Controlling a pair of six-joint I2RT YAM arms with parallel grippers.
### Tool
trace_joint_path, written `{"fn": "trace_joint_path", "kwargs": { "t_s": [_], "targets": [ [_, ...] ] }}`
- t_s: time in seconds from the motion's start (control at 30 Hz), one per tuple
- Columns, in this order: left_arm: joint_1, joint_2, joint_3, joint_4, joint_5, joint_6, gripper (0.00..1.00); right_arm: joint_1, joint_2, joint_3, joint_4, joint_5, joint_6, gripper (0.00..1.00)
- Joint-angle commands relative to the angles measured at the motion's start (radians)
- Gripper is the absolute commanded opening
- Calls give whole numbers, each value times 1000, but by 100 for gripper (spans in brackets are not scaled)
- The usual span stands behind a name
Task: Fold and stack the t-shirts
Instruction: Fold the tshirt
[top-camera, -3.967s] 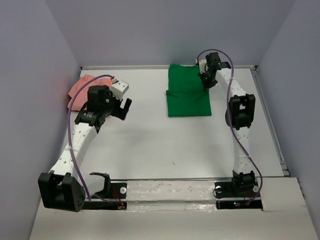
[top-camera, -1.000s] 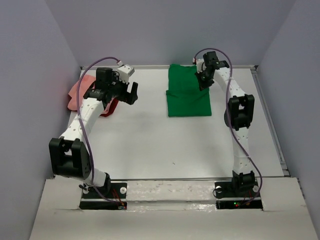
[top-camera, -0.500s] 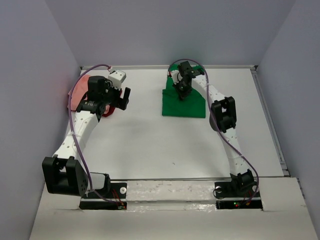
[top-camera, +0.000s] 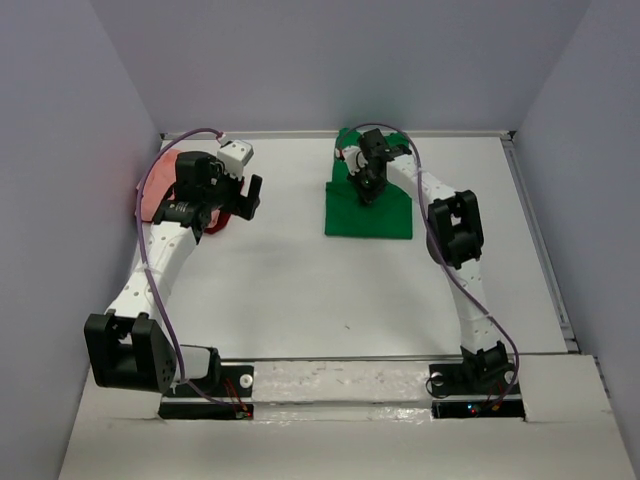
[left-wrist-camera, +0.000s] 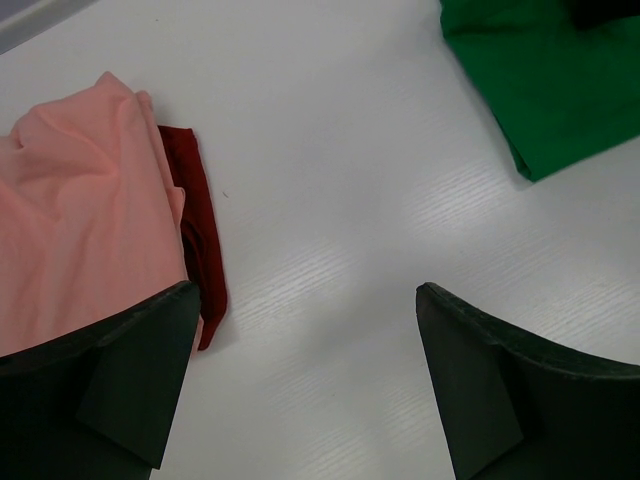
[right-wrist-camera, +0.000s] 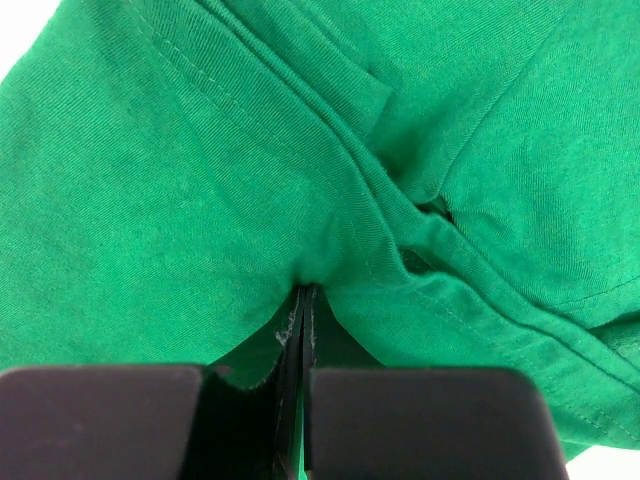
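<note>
The bright green t-shirt (top-camera: 368, 208) lies folded at the back middle of the table. My right gripper (top-camera: 367, 190) is shut on a pinch of its cloth (right-wrist-camera: 300, 270), and the shirt fills the right wrist view. The salmon-pink t-shirt (top-camera: 160, 190) lies folded at the back left, with dark red cloth (left-wrist-camera: 200, 240) sticking out beside it. My left gripper (top-camera: 245, 197) is open and empty just right of the pink shirt (left-wrist-camera: 80, 220), above bare table. A corner of the green shirt (left-wrist-camera: 540, 80) shows in the left wrist view.
Grey walls close in the table on the left, back and right. A metal rail (top-camera: 540, 240) runs along the right edge. A white strip (top-camera: 340, 380) covers the near edge between the arm bases.
My right gripper moved left with the green shirt, which slid left. Over the last half second it shifted slightly. My left gripper swung toward the pink shirt and now holds still.
</note>
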Motion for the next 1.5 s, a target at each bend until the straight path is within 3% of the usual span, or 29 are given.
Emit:
{"fn": "trace_joint_path", "kwargs": {
  "t_s": [0.0, 0.77, 1.07, 1.13, 1.17, 1.2, 1.23, 1.27, 1.37, 1.47],
  "targets": [
    [6, -47, -3, 39, 35, 2, 99, 34, -19, -149, -75, -1, -15, 0],
    [6, -67, -20, 47, 90, -10, 99, 84, -153, -363, -58, -3, -22, 0],
    [4, -70, 11, 18, 166, 2, 99, 94, -252, -243, -91, 30, -61, 0],
    [4, -67, 14, 22, 187, 0, 99, 94, -292, -200, -105, 68, -64, 11],
    [4, -57, 14, 22, 195, -9, 99, 94, -309, -170, -104, 83, -71, 30],
    [3, -50, 19, 25, 207, -15, 99, 94, -341, -157, -105, 99, -75, 42],
    [3, -35, 20, 33, 201, -32, 99, 94, -358, -146, -102, 135, -76, 66],
    [3, -28, 23, 33, 199, -46, 99, 94, -377, -143, -96, 151, -76, 73],
    [1, -21, 25, 47, 207, -55, 99, 94, -472, -204, -56, 235, -79, 90],
    [-28, -45, 5, 50, 216, -12, 99, 94, -586, -373, 2, 292, -85, 90]
  ]
}}
